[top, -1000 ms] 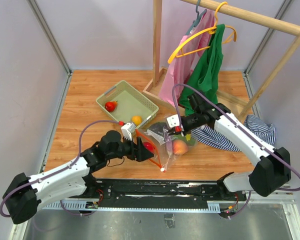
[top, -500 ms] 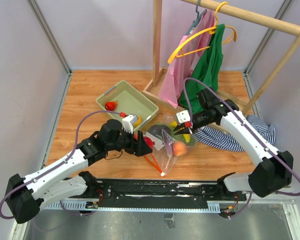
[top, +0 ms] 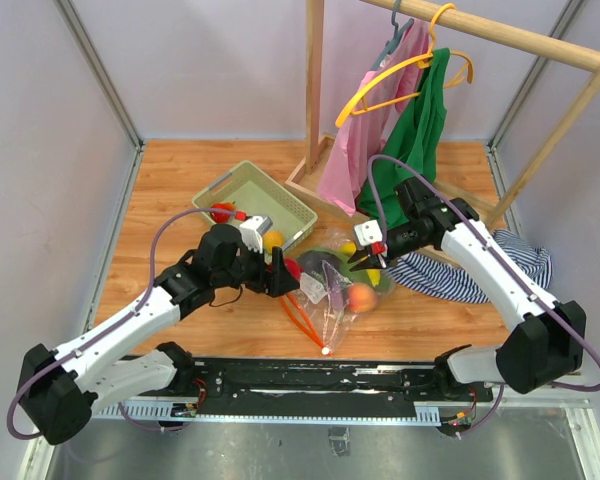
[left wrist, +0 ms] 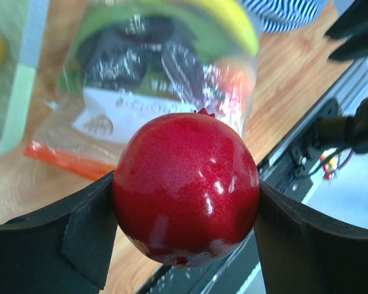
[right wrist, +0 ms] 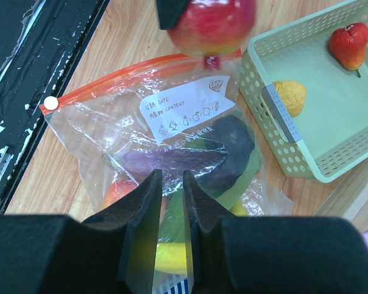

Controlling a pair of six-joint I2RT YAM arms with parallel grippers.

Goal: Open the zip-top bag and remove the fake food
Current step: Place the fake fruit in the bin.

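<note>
The zip-top bag (top: 332, 290) lies crumpled on the table between the arms, its orange-red zip strip (top: 304, 318) toward the near edge. Through the clear plastic I see fake food: a peach (top: 360, 297), a dark eggplant (right wrist: 230, 144), a banana (right wrist: 172, 257) and a green piece. My left gripper (top: 288, 272) is shut on a glossy red fruit (left wrist: 185, 190), held just left of the bag. The right gripper (right wrist: 172, 184) hovers above the bag (right wrist: 172, 122) with a narrow gap and nothing between its fingers. The bag's white label (right wrist: 187, 110) faces up.
A pale green basket (top: 242, 180) sits behind the left gripper with a red fruit (top: 221, 211) and an orange one (top: 273, 240) inside. A wooden clothes rack (top: 313, 100) with pink and green garments stands at the back. A striped cloth (top: 510, 265) lies at the right.
My left gripper has carried the red fruit up and left, away from the bag's mouth. My right gripper has let go of the bag, lifted and moved right, and the bag has settled.
</note>
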